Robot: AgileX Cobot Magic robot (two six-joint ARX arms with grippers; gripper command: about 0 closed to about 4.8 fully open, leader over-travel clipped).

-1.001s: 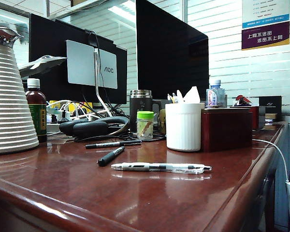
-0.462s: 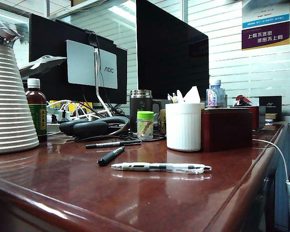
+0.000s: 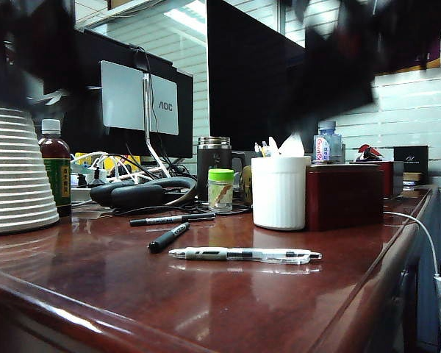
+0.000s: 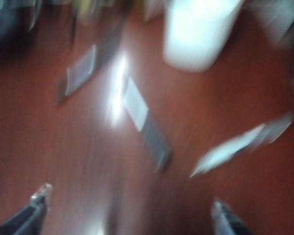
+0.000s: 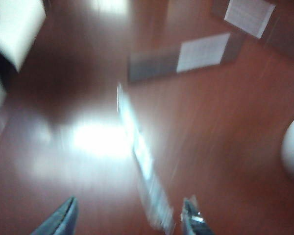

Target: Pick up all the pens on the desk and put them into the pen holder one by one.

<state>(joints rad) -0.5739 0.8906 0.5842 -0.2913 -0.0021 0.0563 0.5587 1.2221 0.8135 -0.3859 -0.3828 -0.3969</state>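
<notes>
While all three pens lie loose on the tabletop [image 3: 95,294], the left gripper [image 4: 130,208] and right gripper [image 5: 127,215] hover above, jaws wide, empty. Ballpoint [image 3: 244,254] sits at six o'clock from pen holder [image 3: 279,193]; the approach step calls for aligning with one pen.

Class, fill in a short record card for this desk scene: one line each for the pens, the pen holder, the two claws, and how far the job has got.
pens: ballpoint, short marker and thin marker all lie flat on the desk
pen holder: white ribbed cup, upright, behind the ballpoint
left claw: open, empty, above the desk
right claw: open, empty, over the ballpoint
progress: no desk pen picked up yet
</notes>
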